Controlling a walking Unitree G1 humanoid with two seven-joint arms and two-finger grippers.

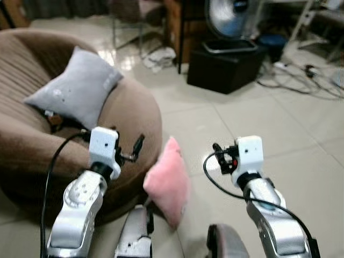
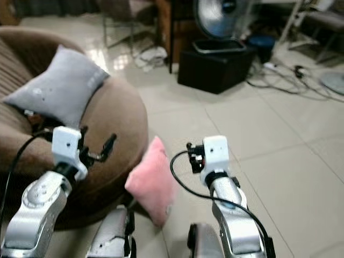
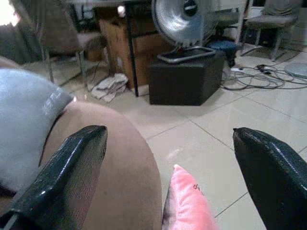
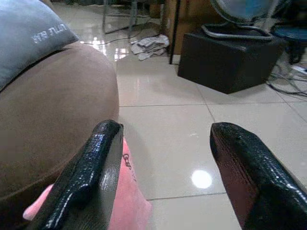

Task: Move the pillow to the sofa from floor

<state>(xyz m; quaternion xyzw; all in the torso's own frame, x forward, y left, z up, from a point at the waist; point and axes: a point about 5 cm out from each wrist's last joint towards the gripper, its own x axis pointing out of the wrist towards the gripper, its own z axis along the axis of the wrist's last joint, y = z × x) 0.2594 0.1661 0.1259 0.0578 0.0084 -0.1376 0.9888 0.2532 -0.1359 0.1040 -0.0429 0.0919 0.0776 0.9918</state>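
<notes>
Your pink pillow (image 1: pixel 167 183) stands on edge on the tiled floor (image 1: pixel 258 134), leaning against the round brown sofa (image 1: pixel 129 115) at its 4 o'clock side. Your left gripper (image 1: pixel 135 150) hovers at the pillow's 10 o'clock and your right gripper (image 1: pixel 219 156) at its 2 o'clock, both spread wide and grasping nothing. A grey cushion (image 1: pixel 75 88) lies on the sofa, with a black box (image 1: pixel 226 67) and fan (image 1: pixel 228 21) at 12 o'clock.

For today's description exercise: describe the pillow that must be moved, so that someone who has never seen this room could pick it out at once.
Find the big round brown sofa on the tiled floor. At its foot, leaning against its side, stands the pink pillow, between the open left gripper and open right gripper. Unlike the grey pillow lying on the sofa, it is pink and on the floor.
</notes>
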